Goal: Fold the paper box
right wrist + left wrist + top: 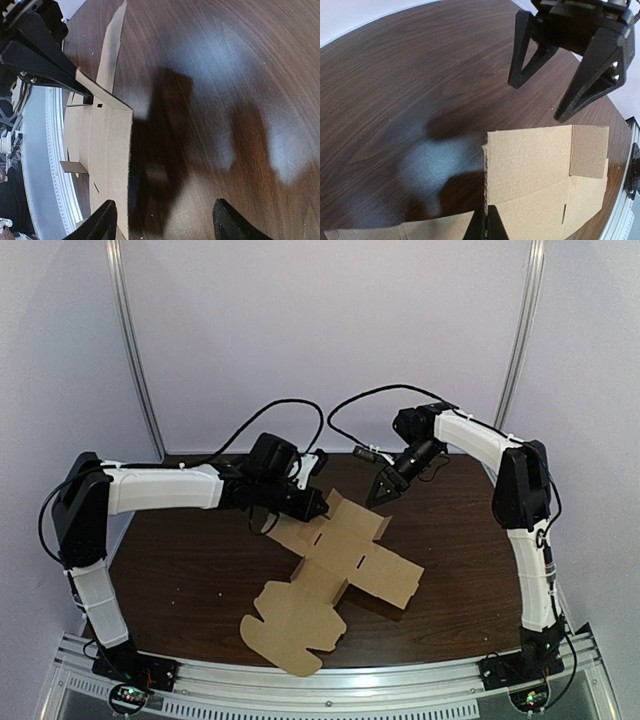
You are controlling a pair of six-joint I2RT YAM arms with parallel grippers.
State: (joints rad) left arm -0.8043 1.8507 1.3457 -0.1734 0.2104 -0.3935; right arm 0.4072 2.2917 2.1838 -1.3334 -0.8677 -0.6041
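Nearest the camera, the metal rail (330, 680) is carrying both arm bases at the table's front edge. Beyond it, the paper box (335, 575) is lying as an unfolded, cross-shaped cardboard blank on the dark wood-grain table (190, 570). Its scalloped near flap is resting flat just behind the rail, slightly left of centre. The middle panels are lying flat, with one arm of the cross reaching out to the right.

At the blank's far end, the left gripper (320, 505) is coming in from the left side. Its jaws are pressing together on the edge of the far-left flap. The left wrist view is showing the two fingers (486, 225) meeting on the corrugated edge of the box (540, 170). The right wrist view is showing the same gripper (82, 90) holding that flap (107, 150) raised off the table, with a shadow falling beside it.

Just to the right, the right gripper (383, 495) is hanging over the far edge of the blank, tips pointing down. Its jaws are standing wide apart and holding nothing. From the left wrist camera it (537, 100) is hovering clear above the far flap. In its own view the fingertips (102, 220) are framing bare table beside the cardboard.

Farthest back, black cables (300, 410) are arching above both wrists against the plain pale backdrop (330, 330).
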